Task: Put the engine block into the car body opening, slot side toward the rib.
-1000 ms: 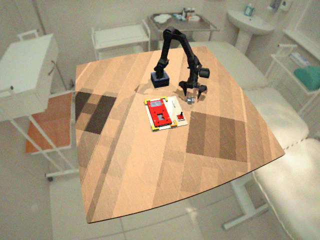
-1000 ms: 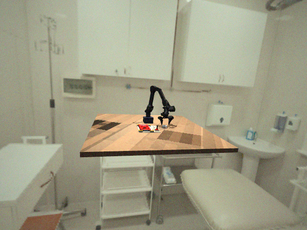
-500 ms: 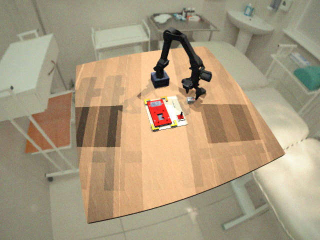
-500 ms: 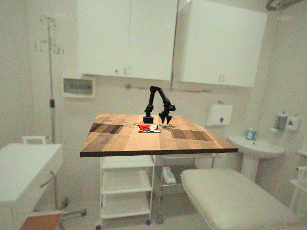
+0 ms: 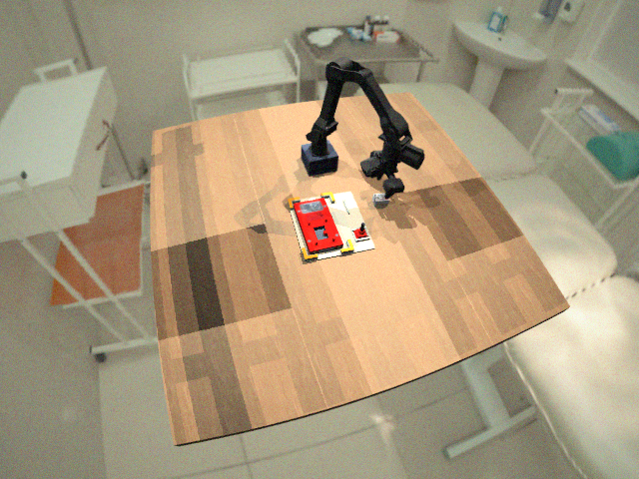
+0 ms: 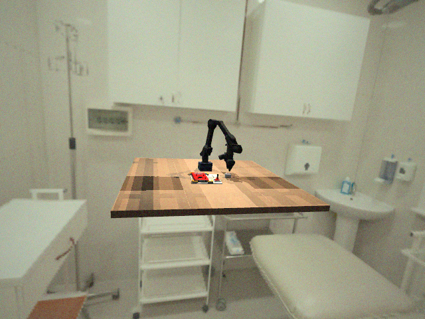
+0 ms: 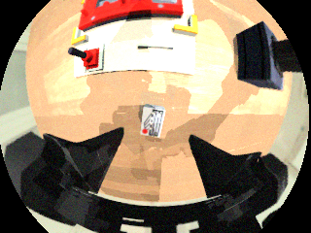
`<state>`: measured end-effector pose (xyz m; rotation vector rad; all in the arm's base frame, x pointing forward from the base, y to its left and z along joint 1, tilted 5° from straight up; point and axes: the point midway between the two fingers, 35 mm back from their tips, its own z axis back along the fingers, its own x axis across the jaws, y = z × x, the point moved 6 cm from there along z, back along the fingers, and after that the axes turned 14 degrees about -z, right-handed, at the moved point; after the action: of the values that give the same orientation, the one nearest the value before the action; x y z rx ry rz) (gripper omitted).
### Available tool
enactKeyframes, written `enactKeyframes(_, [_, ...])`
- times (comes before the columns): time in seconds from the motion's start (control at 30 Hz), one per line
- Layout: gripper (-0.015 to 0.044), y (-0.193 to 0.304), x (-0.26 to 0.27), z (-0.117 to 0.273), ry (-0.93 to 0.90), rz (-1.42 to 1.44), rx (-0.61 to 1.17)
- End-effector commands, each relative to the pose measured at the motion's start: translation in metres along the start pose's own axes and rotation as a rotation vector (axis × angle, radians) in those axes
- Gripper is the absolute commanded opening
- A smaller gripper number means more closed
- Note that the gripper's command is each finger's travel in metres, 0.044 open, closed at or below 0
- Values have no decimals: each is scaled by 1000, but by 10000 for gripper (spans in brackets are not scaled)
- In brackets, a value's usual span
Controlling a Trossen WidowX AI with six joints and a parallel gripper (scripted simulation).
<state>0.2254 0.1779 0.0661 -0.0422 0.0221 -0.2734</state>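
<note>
The engine block [image 5: 380,200] [image 6: 228,175] [image 7: 153,118] is a small grey block lying on the table. Its top shows dark stripes and a red dot in the wrist view. My gripper [image 5: 387,194] [image 6: 229,169] [image 7: 157,135] is open and empty above it; in the wrist view the block lies a little beyond the line between the fingertips. The fingers overlap in the top and exterior views. The red car body [image 5: 332,239] [image 6: 197,176] [image 7: 131,11] lies beside the block on a white board [image 5: 337,206] [image 7: 170,60]. Its opening [image 5: 320,234] is empty; the rib cannot be made out.
Yellow corner brackets [image 5: 327,196] [image 7: 187,28] stand around the car body. A red piece with an upright black stick [image 5: 361,233] [image 6: 216,179] [image 7: 90,58] stands on the board. A thin dark mark [image 7: 155,48] lies there too. The arm's base [image 5: 319,160] [image 6: 204,167] [image 7: 258,55] is behind.
</note>
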Motion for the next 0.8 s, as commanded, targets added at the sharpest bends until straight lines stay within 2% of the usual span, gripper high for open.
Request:
enactKeyframes(0.0, [440, -1, 1, 1, 27, -42, -1])
enactKeyframes(0.23, [440, 1, 12, 1, 26, -42, -1])
enactKeyframes(0.37, [440, 1, 11, -14, 26, -42, -1])
enactKeyframes(0.77, [440, 1, 11, -27, 26, -42, -1])
